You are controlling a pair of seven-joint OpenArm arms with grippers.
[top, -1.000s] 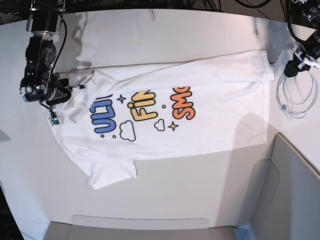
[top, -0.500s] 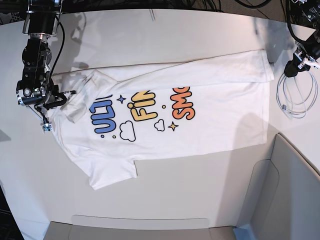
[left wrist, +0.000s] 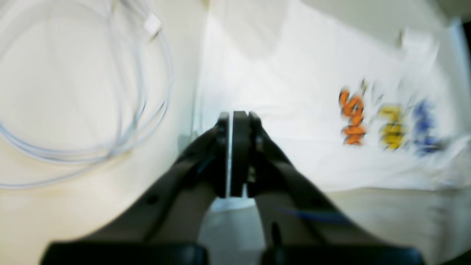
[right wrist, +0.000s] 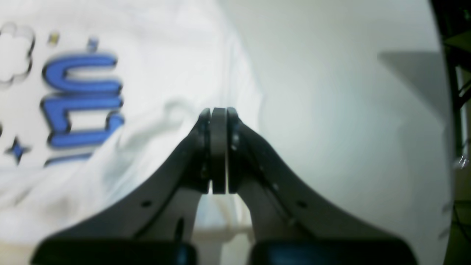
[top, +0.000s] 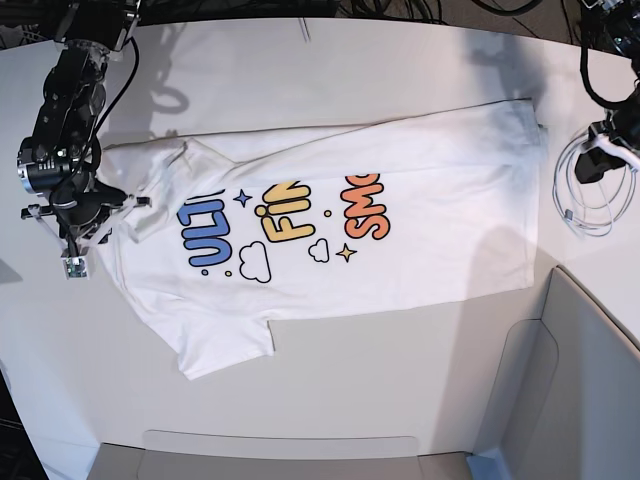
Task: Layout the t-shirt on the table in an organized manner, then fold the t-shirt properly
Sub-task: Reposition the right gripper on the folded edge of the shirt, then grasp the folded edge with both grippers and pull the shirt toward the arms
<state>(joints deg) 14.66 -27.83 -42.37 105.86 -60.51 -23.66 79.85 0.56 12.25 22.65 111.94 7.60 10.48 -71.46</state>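
We see the white cotton t-shirt with bright cartoon words lying spread out on the big smooth white surface, with its neck end near our right gripper and its bottom hem near our left gripper. Our right gripper is pressed together just over the shirt's edge, and we cannot tell if any cloth is caught in it. Our left gripper is pressed together too, beside the coiled white cable, and holds nothing we can see.
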